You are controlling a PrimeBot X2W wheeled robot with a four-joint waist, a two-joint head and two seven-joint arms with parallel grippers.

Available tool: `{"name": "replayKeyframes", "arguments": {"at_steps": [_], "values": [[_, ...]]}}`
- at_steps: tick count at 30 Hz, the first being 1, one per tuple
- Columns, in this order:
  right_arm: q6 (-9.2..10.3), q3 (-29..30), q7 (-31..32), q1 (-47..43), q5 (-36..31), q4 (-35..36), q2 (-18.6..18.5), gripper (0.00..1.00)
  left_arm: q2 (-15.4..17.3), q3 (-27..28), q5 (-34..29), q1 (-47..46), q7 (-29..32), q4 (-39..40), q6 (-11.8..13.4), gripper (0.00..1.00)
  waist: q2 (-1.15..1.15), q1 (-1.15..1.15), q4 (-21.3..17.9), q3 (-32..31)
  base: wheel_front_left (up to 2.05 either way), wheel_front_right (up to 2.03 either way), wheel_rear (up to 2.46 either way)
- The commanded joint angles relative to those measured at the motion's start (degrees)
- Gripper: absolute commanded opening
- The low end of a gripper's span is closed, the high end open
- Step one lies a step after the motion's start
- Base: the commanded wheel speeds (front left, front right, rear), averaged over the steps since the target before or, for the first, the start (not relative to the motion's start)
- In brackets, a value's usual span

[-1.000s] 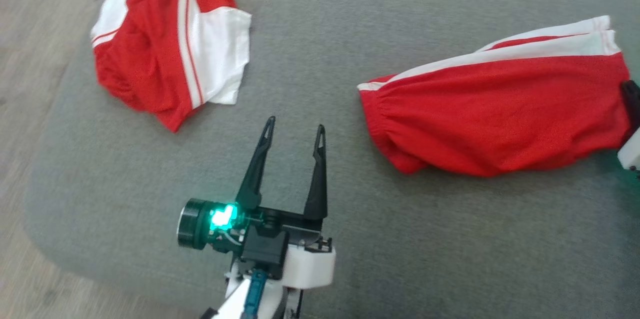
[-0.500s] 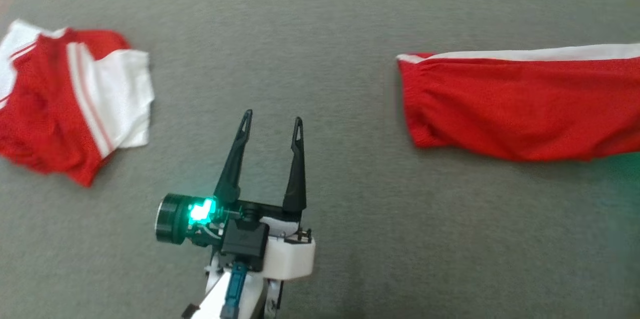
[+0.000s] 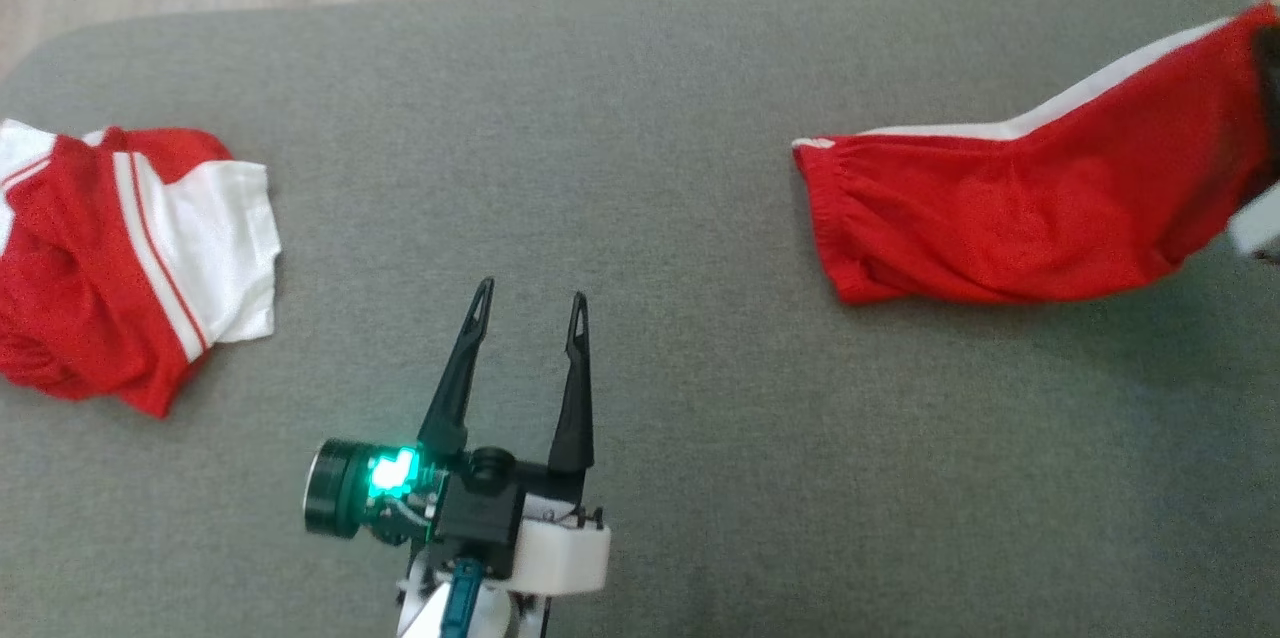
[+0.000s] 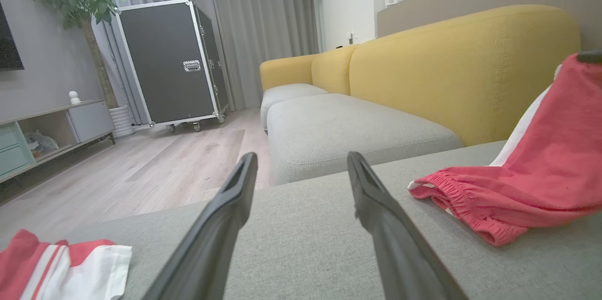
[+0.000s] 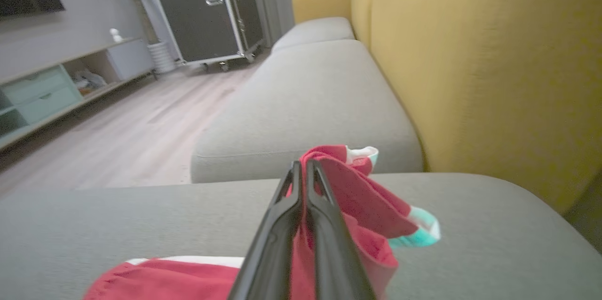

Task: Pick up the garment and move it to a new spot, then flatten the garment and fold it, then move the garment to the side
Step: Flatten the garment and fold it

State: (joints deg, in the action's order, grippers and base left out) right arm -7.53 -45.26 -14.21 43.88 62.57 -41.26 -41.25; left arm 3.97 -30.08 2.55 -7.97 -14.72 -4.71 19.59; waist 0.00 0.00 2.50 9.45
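Looks like you're doing the fold: the right gripper (image 5: 303, 164) is pinching the red shorts (image 3: 1000, 223) btwn its jaws by the grey cushion's (image 3: 640, 98) right edge, the left gripper (image 3: 530, 296) is hovering near the front edge w/ jaws spread, so next you're needing to bring the raised end over onto the rest & let go.

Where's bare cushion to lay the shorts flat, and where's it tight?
Best: the wide middle of the cushion, between the red-white pile on the left and the shorts, beyond the open left fingers. Also the near-right strip below the shorts. Tight: the left edge by the pile, and the far right, where the right fingers pinch the shorts' raised end.
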Motion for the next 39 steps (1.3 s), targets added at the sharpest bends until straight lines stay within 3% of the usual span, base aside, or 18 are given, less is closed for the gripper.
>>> {"name": "replayKeyframes", "arguments": {"at_steps": [1, 6, 12, 14, 16, 19, 28, 29, 30, 39], "values": [[0.04, 0.3, -0.77, -0.87, -0.57, 1.86, -0.25, 0.0, 0.44, 1.98, 0.27, -0.39, -0.28, 1.63, -0.19, 1.0, 0.0, 0.0, 0.93, -1.21, 0.0, 0.0, 0.0], [0.04, -0.87, -0.29, -3.08, -2.83, 6.25, 5.52, 0.0, 0.3, 2.38, 0.82, 1.81, -0.28, 1.53, -0.83, 1.0, 0.0, 0.0, 2.43, -3.31, 0.0, 0.0, 0.0], [0.04, -3.09, 2.97, -4.95, -3.66, 6.07, 17.01, 0.0, -0.1, 2.21, 1.14, 2.86, -0.28, 1.3, -1.89, 1.0, 0.0, 0.0, 4.4, -4.31, 0.0, 0.0, 0.0], [0.04, -3.03, 2.72, -5.29, -4.09, 4.65, 20.41, 1.0, -0.27, 2.16, 1.25, 2.89, -0.28, 1.27, -2.12, 1.0, 0.0, 0.0, 4.95, -4.46, 0.0, 0.0, 0.0], [0.04, -2.95, 2.29, -5.92, -3.94, 4.22, 23.04, 1.0, -0.43, 2.14, 1.44, 2.93, -0.28, 1.19, -2.33, 1.0, 0.0, 0.0, 5.52, -4.67, 0.0, 0.0, 0.0], [0.04, -3.14, 1.41, -7.06, -4.57, 5.2, 24.14, 1.0, -0.61, 2.35, 1.71, 3.3, -0.28, 1.3, -2.36, 1.0, 0.0, 0.0, 5.93, -5.06, 0.0, 0.0, 0.0], [0.04, 4.03, -0.71, -15.19, -13.78, 9.25, 15.73, 1.0, -0.84, 4.03, 1.69, 5.94, -0.28, 2.87, -1.82, 1.0, 0.0, 0.0, 6.03, -6.0, 0.0, 0.0, 0.0], [0.04, 4.43, -0.73, -16.14, -15.03, 9.38, 14.74, 0.38, -0.86, 4.07, 1.63, 6.08, -0.28, 3.08, -1.88, 1.0, 0.0, 0.0, 6.28, -5.85, 0.0, 0.0, 0.0], [0.04, 4.74, -0.74, -16.9, -15.95, 9.47, 13.92, 0.0, -0.88, 4.08, 1.56, 6.11, -0.28, 3.27, -1.96, 1.0, 0.0, 0.0, 6.57, -5.6, 0.0, 0.0, 0.0], [0.04, 5.07, 5.03, -15.1, -18.48, 2.46, 10.35, 0.0, -1.05, 2.63, 1.88, 4.42, -0.28, 3.38, -2.29, 1.0, 0.0, 0.0, 11.96, -2.31, 0.0, 0.0, 0.0]]}}
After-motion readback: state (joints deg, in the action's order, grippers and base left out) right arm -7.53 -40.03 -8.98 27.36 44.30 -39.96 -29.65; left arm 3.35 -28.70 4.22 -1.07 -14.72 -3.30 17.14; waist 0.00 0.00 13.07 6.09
